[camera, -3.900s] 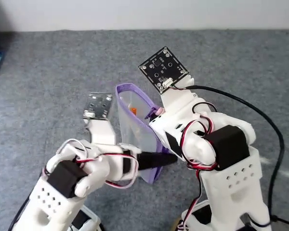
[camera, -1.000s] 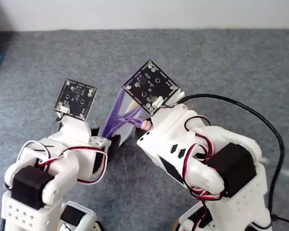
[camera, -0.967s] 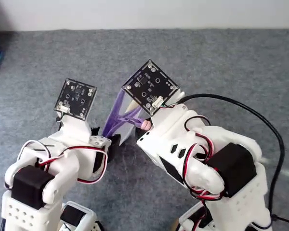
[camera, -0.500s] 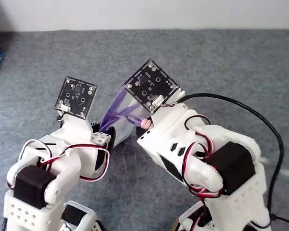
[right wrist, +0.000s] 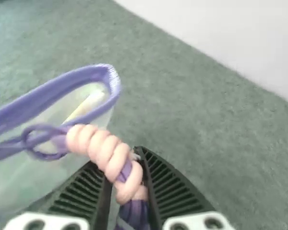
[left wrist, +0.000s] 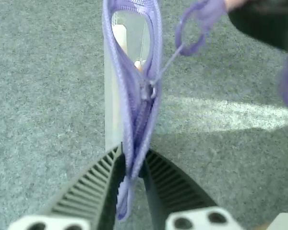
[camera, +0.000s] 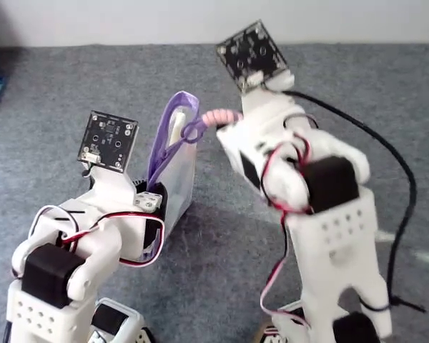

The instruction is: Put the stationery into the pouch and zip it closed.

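— Where does the pouch (camera: pixel 173 179) stand?
— Upright on the table (camera: pixel 71 86), between the two arms, mouth upward. The left gripper (left wrist: pixel 132 154) pinches its near end.
— And the slider (left wrist: pixel 146 89)?
— Partway along the top edge. Beyond it the mouth gapes, with stationery (left wrist: pixel 119 36) inside. The pull cord (right wrist: pixel 103 152) runs from the slider to the right gripper (right wrist: pixel 119 167), which clamps it, right of the pouch.

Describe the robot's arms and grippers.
The left arm and right arm are white with black motors, red and black wires and square black wrist boards. The left gripper and right gripper are dark and ribbed. A black cable trails the right arm.
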